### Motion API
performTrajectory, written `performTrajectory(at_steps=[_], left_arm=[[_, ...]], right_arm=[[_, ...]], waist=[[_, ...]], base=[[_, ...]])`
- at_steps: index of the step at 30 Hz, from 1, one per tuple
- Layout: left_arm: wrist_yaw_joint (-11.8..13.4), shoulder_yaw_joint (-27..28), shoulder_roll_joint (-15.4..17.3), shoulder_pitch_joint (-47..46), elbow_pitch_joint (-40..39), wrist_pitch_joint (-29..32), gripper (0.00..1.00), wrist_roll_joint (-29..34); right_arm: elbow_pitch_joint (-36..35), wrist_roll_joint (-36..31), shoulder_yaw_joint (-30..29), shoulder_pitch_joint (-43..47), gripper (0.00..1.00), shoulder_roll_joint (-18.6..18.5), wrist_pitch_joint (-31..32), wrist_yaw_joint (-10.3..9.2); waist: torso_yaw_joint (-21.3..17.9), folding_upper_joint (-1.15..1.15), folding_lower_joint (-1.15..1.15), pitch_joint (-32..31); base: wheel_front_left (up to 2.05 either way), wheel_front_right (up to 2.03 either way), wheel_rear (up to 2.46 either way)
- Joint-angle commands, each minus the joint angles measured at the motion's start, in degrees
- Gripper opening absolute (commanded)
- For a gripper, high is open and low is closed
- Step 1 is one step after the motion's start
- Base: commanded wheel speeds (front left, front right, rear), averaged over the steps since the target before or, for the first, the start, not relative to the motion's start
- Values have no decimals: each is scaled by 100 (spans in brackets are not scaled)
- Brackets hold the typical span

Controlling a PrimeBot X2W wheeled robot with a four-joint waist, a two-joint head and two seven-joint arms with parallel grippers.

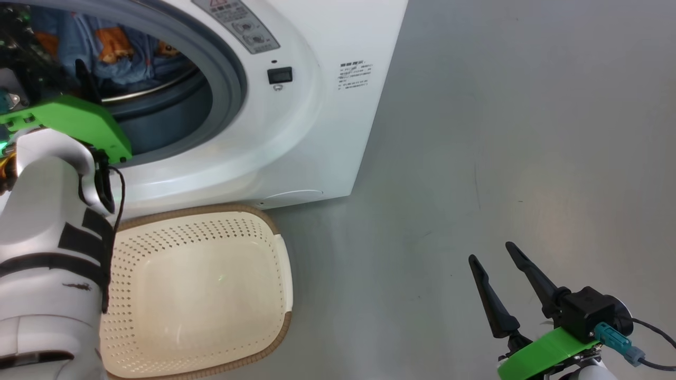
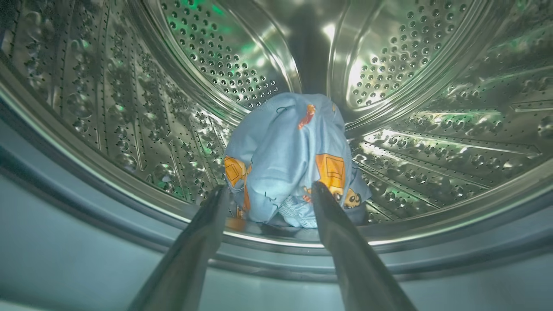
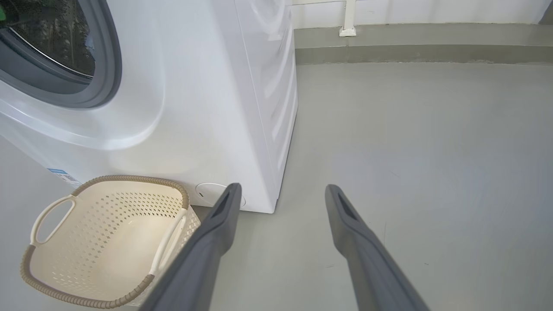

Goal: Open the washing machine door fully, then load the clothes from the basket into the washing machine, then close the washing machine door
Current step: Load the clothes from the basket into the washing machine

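The clothes point(image 2: 289, 160) are inside the washing machine point(image 1: 327, 116). They lie in a soft heap on the bottom of the shiny steel drum point(image 2: 216, 65), close to its front edge. The cloth is light blue with orange bear pictures on it. In the left wrist view the heap is taller than it is wide. Its long way runs from the front edge of the drum toward the back, and its rounded top points at the back wall. In the head view a bit of the same blue cloth point(image 1: 105, 53) peeks out through the round opening.

The left gripper point(image 2: 270, 188) reaches into that opening. Its two dark fingers are spread apart and hold nothing. The tips sit right at the near side of the heap, one on each side. I cannot tell if they touch the cloth. Its green wrist piece point(image 1: 79, 121) sits at the lip of the opening.

A grey rubber gasket point(image 1: 227, 79) runs all around the opening.

The basket point(image 1: 211, 211) stands on the floor just in front of the washing machine, below the opening. Its bare cream bottom shows. In the right wrist view its two handles sit on its short ends.

The right gripper point(image 1: 490, 251) hangs over the grey floor point(image 1: 528, 132), well away from the basket. Its fingers are spread wide and hold nothing. They point toward the corner of the washing machine.
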Motion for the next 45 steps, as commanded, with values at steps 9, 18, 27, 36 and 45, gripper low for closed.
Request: performTrajectory(at_steps=[9,18,27,36,45], left_arm=[[-164,-5,123,508,-581,-35,100,-52],[-297,-6,63,994,-1009,-36,100,-75],[-393,-17,-7,1492,-1452,-36,100,-56],[-465,-74,-72,1984,-1869,-36,100,22],[-562,-19,-126,2592,-2346,-36,100,-7]], right_arm=[[-88,-27,105,-84,100,-32,-27,8],[-98,-45,27,-86,100,-41,-27,8],[-114,-60,-2,-59,100,-47,-27,8],[-119,-61,-97,-54,100,-4,-27,8],[-99,-76,-176,-78,100,51,-27,8]], waist=[[12,0,0,-82],[88,0,0,-186],[175,0,0,-288],[212,0,0,-419],[193,0,0,-656]], base=[[0,0,0],[0,0,0],[0,0,0],[0,0,0],[0,0,0]])
